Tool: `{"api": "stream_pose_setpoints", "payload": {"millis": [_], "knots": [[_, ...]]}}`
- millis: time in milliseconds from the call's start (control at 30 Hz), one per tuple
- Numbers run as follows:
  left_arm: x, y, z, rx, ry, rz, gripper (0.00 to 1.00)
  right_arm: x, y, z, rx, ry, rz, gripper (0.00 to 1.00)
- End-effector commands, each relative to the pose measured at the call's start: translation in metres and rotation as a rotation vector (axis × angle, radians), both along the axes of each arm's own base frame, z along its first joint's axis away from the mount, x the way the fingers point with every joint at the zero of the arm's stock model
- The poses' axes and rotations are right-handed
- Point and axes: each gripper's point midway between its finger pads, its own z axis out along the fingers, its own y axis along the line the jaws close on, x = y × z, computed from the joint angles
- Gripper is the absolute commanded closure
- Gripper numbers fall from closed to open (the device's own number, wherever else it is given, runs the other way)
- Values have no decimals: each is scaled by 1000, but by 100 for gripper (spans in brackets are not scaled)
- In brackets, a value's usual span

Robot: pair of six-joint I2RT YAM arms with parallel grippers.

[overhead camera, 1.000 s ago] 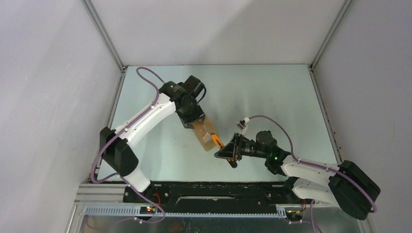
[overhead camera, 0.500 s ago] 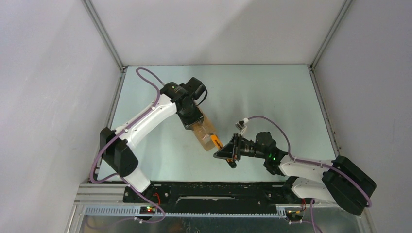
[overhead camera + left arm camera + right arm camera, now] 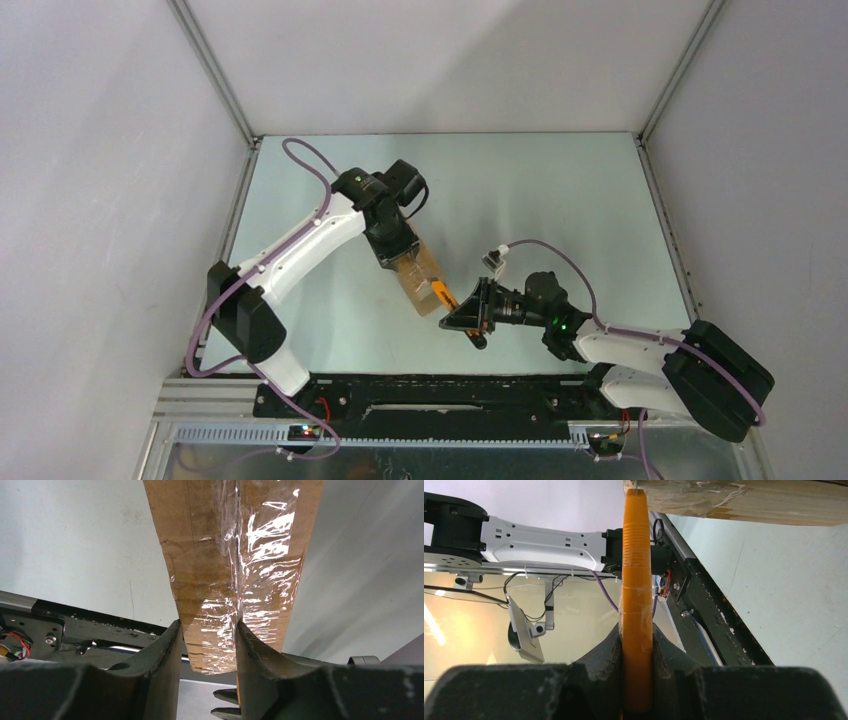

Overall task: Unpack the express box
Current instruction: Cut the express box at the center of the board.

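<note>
Over the table [image 3: 560,190], your left gripper [image 3: 207,645] clamps the small brown taped cardboard box [image 3: 235,555], its long axis aimed at the slim orange utility knife [image 3: 636,605] pinched in your right gripper [image 3: 636,650], tip right at the box's end.

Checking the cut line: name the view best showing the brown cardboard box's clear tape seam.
Left wrist: the clear tape seam runs close-up down the brown cardboard box. Top external shows the box tiny; right wrist, only one taped edge.
</note>
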Motion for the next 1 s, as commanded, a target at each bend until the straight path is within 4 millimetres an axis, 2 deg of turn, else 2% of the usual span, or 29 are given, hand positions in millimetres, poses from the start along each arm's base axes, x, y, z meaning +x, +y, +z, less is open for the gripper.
{"api": "stream_pose_setpoints", "payload": {"millis": [0, 200, 333, 467, 600, 767, 967], "knots": [[-2, 2, 17, 4, -26, -15, 100, -14, 4, -3, -23, 17, 75, 100], [2, -4, 17, -29, -47, -20, 100, -24, 10, 5, -4, 13, 139, 100], [3, -7, 20, -45, -62, -26, 100, -22, 12, -1, -26, 49, 146, 100], [2, -9, 20, -57, -65, -23, 100, -22, 16, 5, 14, 79, 166, 100], [3, -2, 15, -37, -64, -11, 100, -30, 17, 16, 86, 114, 223, 100], [6, 0, 14, -36, -72, -8, 100, -41, 15, 13, 85, 141, 276, 100], [6, 5, 12, -37, -88, -4, 100, -47, 14, 19, 117, 172, 318, 100]]}}
